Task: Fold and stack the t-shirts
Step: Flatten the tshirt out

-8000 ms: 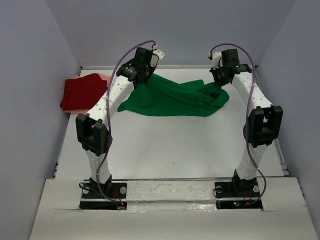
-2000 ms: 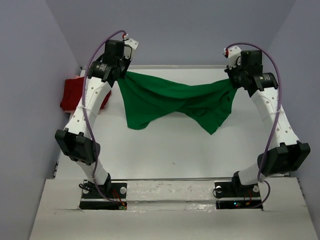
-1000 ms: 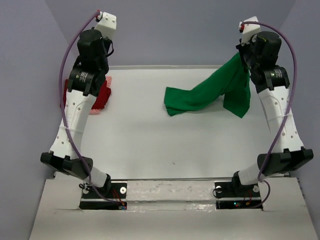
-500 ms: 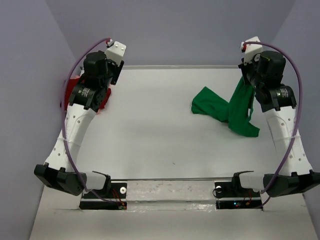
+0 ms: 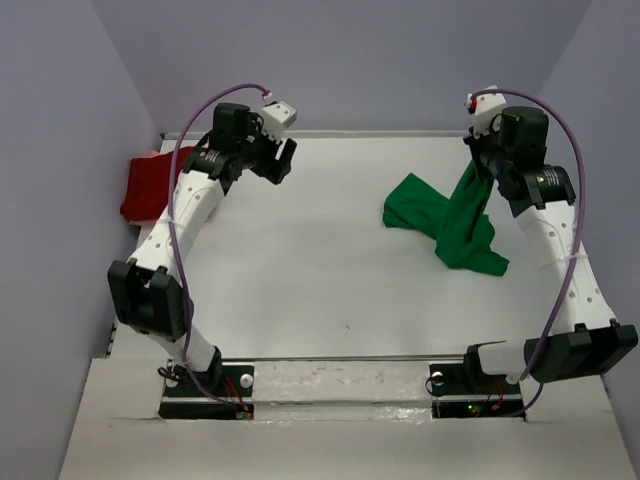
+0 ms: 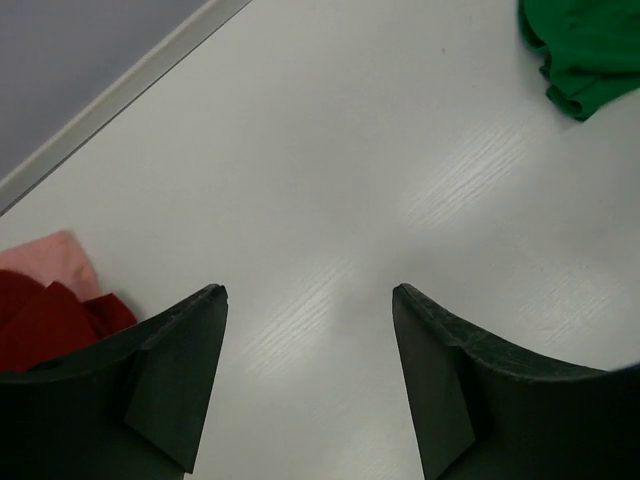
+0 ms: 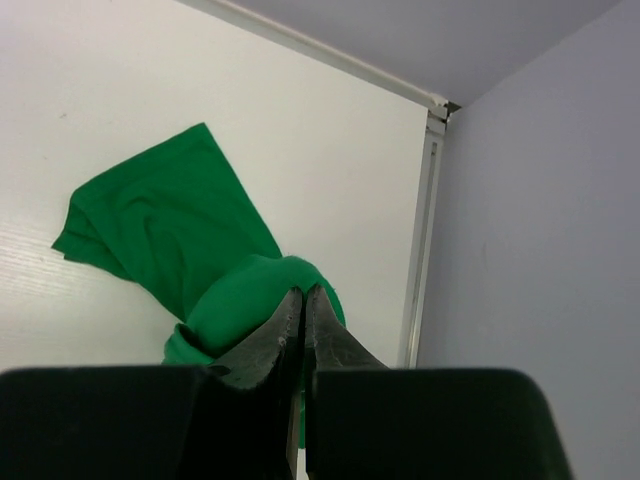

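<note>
The bright green t-shirt [image 5: 440, 215] lies bunched at the table's right side, and one edge rises to my right gripper [image 5: 480, 172]. In the right wrist view that gripper [image 7: 303, 291] is shut on a fold of the green t-shirt [image 7: 170, 220]. My left gripper [image 5: 281, 152] hovers open over bare table at the back left, with nothing between its fingers [image 6: 190, 350]. In the left wrist view the green t-shirt [image 6: 585, 45] shows at the top right. The dark red t-shirt [image 5: 150, 185] sits folded at the far left, with the pale pink t-shirt [image 6: 55, 258] peeking out beneath it.
The table's back rail [image 5: 360, 133] runs just behind both grippers. Its right edge rail [image 7: 425, 230] and the grey side wall stand close to my right gripper. The arm bases [image 5: 205, 385] are at the near edge.
The green t-shirt, stretched between both grippers two seconds ago, now hangs from the right gripper alone, bunched at the right. My left gripper has opened and swung down toward the table.
</note>
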`<state>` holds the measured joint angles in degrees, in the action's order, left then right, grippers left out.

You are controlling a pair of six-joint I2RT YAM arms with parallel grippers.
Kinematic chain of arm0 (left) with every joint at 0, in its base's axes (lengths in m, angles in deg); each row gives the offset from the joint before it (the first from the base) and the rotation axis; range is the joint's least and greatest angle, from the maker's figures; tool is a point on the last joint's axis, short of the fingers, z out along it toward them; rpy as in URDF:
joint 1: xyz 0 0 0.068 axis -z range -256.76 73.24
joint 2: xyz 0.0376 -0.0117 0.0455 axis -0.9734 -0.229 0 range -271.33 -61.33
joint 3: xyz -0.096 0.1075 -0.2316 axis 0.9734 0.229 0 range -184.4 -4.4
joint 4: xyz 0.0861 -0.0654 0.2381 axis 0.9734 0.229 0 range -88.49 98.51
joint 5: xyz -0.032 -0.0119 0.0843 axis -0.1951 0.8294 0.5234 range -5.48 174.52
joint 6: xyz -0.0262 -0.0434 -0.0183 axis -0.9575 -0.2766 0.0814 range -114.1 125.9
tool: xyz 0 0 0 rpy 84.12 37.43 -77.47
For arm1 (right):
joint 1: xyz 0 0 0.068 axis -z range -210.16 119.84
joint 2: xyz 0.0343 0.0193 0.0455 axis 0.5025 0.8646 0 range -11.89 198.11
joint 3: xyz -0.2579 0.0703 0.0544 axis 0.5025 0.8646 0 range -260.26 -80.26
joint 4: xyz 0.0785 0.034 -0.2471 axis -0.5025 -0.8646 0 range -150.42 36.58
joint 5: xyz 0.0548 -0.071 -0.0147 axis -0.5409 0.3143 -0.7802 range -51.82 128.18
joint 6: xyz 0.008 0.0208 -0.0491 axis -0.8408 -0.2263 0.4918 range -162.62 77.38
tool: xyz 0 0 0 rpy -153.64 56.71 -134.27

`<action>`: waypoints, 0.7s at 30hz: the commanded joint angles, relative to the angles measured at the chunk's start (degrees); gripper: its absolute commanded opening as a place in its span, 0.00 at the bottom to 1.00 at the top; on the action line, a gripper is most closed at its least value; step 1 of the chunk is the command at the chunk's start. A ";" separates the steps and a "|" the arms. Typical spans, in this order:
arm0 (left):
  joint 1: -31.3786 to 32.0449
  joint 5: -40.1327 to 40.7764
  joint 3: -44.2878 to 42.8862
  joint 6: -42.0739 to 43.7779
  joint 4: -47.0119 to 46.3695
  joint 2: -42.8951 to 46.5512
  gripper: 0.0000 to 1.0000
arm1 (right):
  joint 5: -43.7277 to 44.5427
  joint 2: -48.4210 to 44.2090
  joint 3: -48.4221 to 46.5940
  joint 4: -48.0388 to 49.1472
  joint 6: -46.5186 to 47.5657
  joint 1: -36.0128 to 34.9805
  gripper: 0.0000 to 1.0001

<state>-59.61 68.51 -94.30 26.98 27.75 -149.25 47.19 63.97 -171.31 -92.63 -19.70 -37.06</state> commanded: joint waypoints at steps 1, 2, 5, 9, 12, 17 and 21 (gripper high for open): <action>0.43 -11.14 -7.90 -2.18 -2.95 -8.83 0.78 | -0.40 0.26 2.27 2.02 -1.38 -0.22 0.00; 0.61 -12.37 -9.83 -2.45 -2.95 -11.11 0.78 | -0.32 0.17 2.80 2.20 -1.56 -0.22 0.00; 1.66 -16.94 -18.52 -4.54 -3.56 -20.60 0.75 | -0.31 0.17 5.08 2.64 -1.91 -0.22 0.00; 6.83 -17.30 -34.60 -5.09 -0.67 -37.18 0.74 | -0.93 0.52 7.63 2.72 -2.88 -0.22 0.00; 9.74 -17.21 -51.28 -5.69 1.36 -48.11 0.75 | -2.42 0.17 9.48 2.46 -3.49 -0.22 0.00; 12.21 -19.93 -50.38 -9.48 -5.75 -53.15 0.75 | -9.96 -1.41 11.94 -2.80 -4.90 -0.22 0.00; 13.70 -19.85 -45.36 -11.85 -10.59 -52.70 0.76 | -14.37 -1.50 14.40 -5.09 -5.08 -0.22 0.00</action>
<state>-46.17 50.72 -141.25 18.45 24.07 -204.76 38.50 64.27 -158.10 -95.05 -23.46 -37.06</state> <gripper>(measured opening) 0.756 0.025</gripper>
